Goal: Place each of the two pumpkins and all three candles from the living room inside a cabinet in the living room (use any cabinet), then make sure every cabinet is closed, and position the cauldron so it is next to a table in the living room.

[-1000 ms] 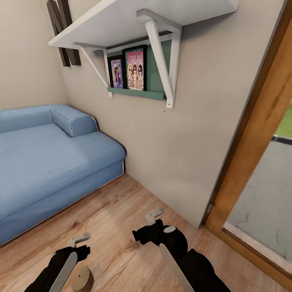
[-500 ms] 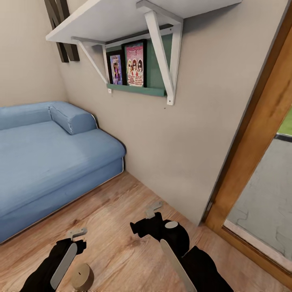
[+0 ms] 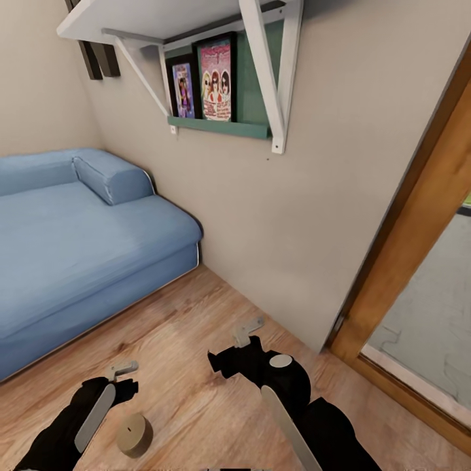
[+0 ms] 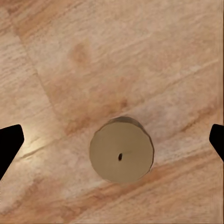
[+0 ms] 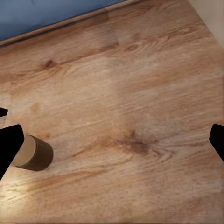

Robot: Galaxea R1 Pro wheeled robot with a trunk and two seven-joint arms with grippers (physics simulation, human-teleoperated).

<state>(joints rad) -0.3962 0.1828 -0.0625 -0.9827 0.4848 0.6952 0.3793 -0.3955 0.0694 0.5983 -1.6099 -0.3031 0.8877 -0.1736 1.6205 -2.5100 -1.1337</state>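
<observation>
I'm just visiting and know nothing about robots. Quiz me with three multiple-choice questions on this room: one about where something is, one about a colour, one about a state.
1. Where is the candle?
A. on the wooden floor
B. on the sofa
C. on the shelf

2. What colour is the sofa?
A. green
B. blue
C. brown

3. How are the left gripper's jaws?
A. shut on the candle
B. open, apart from the candle
C. shut on nothing

Answers: 1 A, it stands upright on the planks. 2 B, its cushions are blue. 3 B, the left wrist view shows the tips wide apart, with bare floor beside the candle.
</observation>
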